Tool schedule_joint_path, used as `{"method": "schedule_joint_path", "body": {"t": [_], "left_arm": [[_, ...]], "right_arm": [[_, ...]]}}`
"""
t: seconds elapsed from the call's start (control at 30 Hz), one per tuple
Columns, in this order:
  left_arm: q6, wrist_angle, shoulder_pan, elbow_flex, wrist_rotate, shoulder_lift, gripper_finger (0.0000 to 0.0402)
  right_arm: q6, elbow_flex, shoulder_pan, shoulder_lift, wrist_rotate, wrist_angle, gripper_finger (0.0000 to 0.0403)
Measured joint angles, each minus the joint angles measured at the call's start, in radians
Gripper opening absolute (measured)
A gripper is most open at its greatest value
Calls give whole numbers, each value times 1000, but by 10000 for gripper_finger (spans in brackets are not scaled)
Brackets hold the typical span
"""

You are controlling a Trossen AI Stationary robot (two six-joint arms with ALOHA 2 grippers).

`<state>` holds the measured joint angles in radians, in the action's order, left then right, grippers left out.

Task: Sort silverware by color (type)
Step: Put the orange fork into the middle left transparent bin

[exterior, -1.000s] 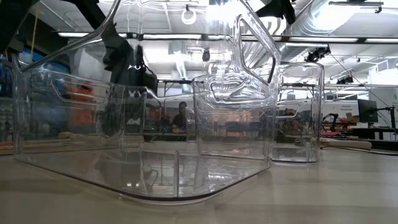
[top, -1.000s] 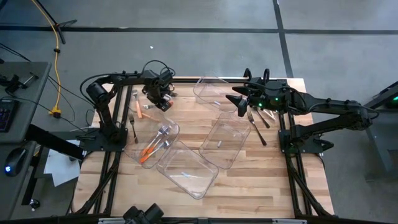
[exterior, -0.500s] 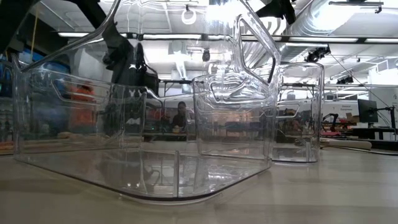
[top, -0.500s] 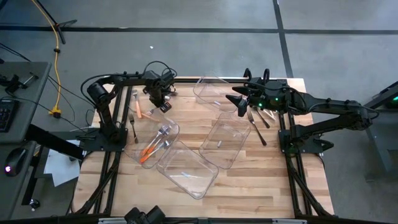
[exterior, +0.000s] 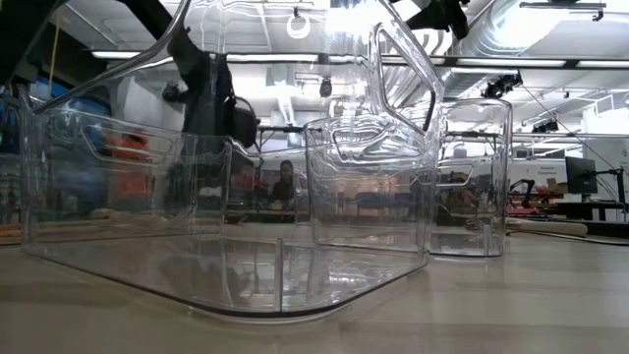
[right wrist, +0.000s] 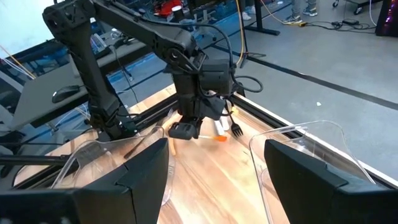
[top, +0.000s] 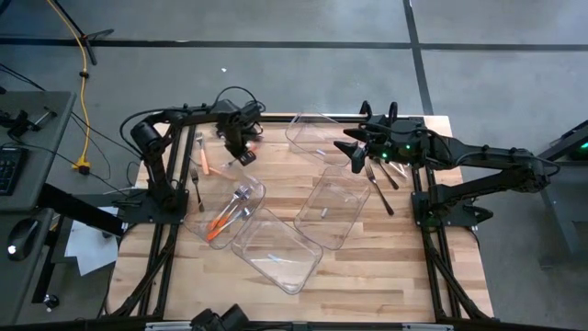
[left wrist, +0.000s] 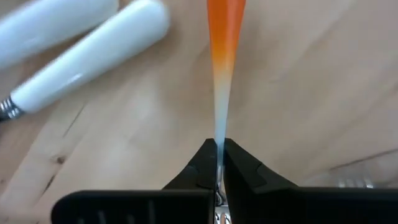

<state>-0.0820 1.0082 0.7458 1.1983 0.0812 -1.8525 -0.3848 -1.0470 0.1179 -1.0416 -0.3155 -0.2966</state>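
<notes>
My left gripper [top: 241,147] points down over the table's far left and is shut on a piece of silverware with an orange handle [left wrist: 225,37]; the fingers hide its head. Through a clear bin, the low view shows this gripper [exterior: 204,93]. Two white handles [left wrist: 87,56] lie on the wood beside it. An orange-handled piece [top: 204,164] and a dark fork [top: 197,188] lie near the left edge. My right gripper [top: 354,152] stands open and raised at the far right, above dark forks [top: 378,179]. My left gripper pinches the thin pale end of the orange handle [left wrist: 219,134] between its two fingertips. The fingers come from above, pointing down. The handle reaches away from the fingers about level, just over the wood [right wrist: 219,138]. Whether it is clear of the table, I cannot tell.
Several clear plastic bins lie on the table: one [top: 234,210] holding orange-handled pieces, one near the front [top: 276,250], one in the middle [top: 335,207], one at the far edge [top: 312,133]. Black frame rails run along both sides.
My left gripper has shut on the orange-handled piece, then risen a little, shifted slightly toward the table's right and rolled a bit. The piece has left the spot on the wood where it lay beside the gripper.
</notes>
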Motion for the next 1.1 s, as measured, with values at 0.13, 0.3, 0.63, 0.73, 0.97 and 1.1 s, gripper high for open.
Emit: {"method": "schedule_joint_path", "body": {"t": [0.13,0.3,0.63,0.73,0.97,1.1], "left_arm": [[-17,10,-17,42,4,47,1],[-12,-7,-21,58,14,176,1],[226,-417,-90,-103,151,621,0],[316,-639,-166,-203,177,751,0],[485,-1019,-408,-378,133,927,0],[449,-1116,-549,-406,63,942,0]], "right_arm": [[1,0,0,0,0,0,249],[12,0,0,0,0,0,249],[27,0,0,0,39,1,249],[27,0,0,0,65,1,249],[93,0,0,0,93,36,249],[178,0,0,0,144,93,249]]}}
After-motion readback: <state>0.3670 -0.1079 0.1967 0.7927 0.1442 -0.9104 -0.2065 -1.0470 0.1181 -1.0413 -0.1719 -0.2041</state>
